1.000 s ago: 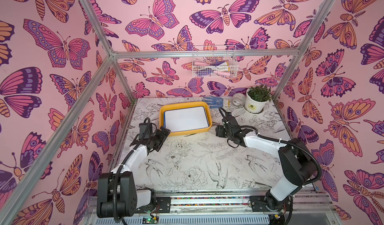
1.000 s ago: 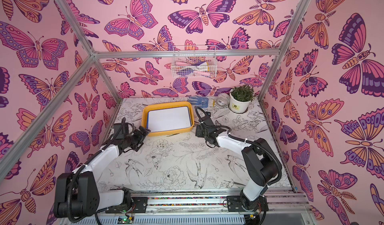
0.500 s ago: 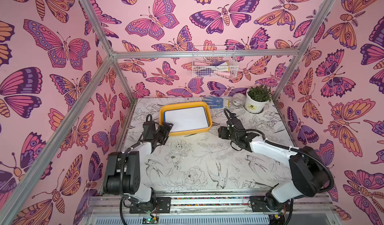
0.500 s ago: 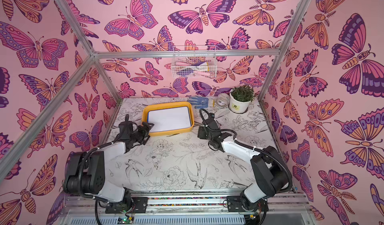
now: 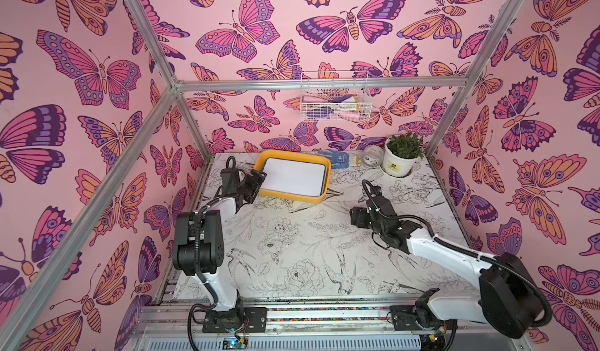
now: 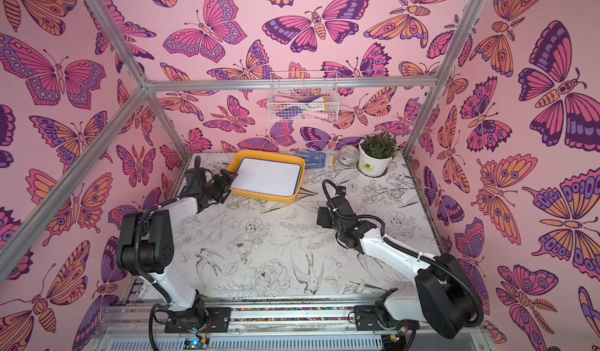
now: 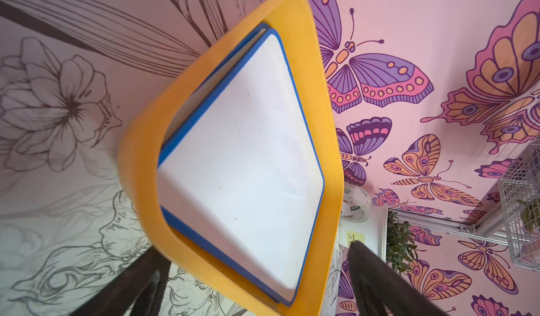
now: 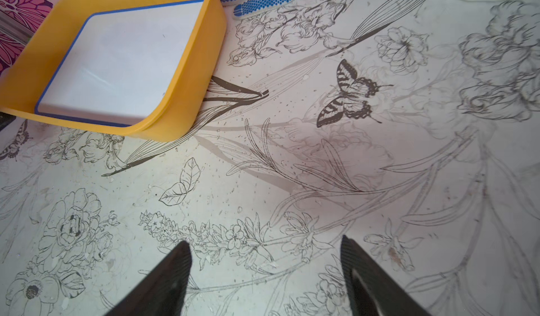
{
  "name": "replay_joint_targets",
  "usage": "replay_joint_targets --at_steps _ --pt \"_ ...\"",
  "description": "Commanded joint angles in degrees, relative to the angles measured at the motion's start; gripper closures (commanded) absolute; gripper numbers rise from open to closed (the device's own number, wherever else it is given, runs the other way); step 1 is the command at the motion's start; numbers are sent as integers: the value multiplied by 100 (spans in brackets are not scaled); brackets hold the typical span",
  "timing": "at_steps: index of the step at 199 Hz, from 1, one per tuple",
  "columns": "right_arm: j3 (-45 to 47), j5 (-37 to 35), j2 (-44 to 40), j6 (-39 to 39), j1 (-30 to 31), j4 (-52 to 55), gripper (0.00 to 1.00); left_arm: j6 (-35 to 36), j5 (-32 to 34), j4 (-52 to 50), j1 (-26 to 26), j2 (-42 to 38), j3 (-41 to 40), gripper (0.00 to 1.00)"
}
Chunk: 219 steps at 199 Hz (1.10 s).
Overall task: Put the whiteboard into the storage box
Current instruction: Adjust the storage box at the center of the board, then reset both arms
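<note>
Left wrist view shows the whiteboard apparently seated in the storage box; left gripper and right gripper jaws stand apart, empty, so withdraw without nudging the rim.

Left gripper jaws spread wide; right gripper jaws apart, tilted downward

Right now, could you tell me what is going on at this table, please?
The whiteboard lies inside the yellow storage box at the back of the table. The left gripper is open close by the box's end, gripping nothing. The right gripper is open over bare table, away from the box, holding nothing.
</note>
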<state>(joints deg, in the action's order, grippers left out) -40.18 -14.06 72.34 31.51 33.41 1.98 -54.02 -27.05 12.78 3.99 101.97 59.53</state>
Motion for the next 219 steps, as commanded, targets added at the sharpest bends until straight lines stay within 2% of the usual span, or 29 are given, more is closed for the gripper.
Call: replay_joint_targets --at_steps 1,19,67,95,120,143,174,196,219 --pt "144 -506 -610 -430 -19 226 8 946 20 -174 135 -336 88 1" --pt "351 -814 -1080 -777 -23 36 0 1563 384 -476 249 -761 -110 0" --pt "613 -1941 -1740 -1755 -260 -312 1 2645 1449 -581 287 -2156 -773 0" --pt "1002 -2064 -2075 -2195 -646 -748 1 3333 2069 -171 293 -3139 -1654 0" --pt "1486 -2334 -2457 -2682 -837 -1259 1 3631 2748 -120 293 -3584 -2348 0" --pt "2073 -1872 -2561 -2888 -1236 -2217 1 4203 3302 237 125 -3503 -2752 0" --pt "2415 -1478 -2208 -2865 -1697 -2956 1 4874 3610 1270 -55 -3027 -3237 0" --pt "2321 -1358 -1757 -2694 -1940 -2889 1 5005 3444 1729 -97 -2448 -3280 0" --pt "2364 -1479 -1296 -2798 -2007 -3332 1 5076 3268 2539 -187 -2010 -3471 0"
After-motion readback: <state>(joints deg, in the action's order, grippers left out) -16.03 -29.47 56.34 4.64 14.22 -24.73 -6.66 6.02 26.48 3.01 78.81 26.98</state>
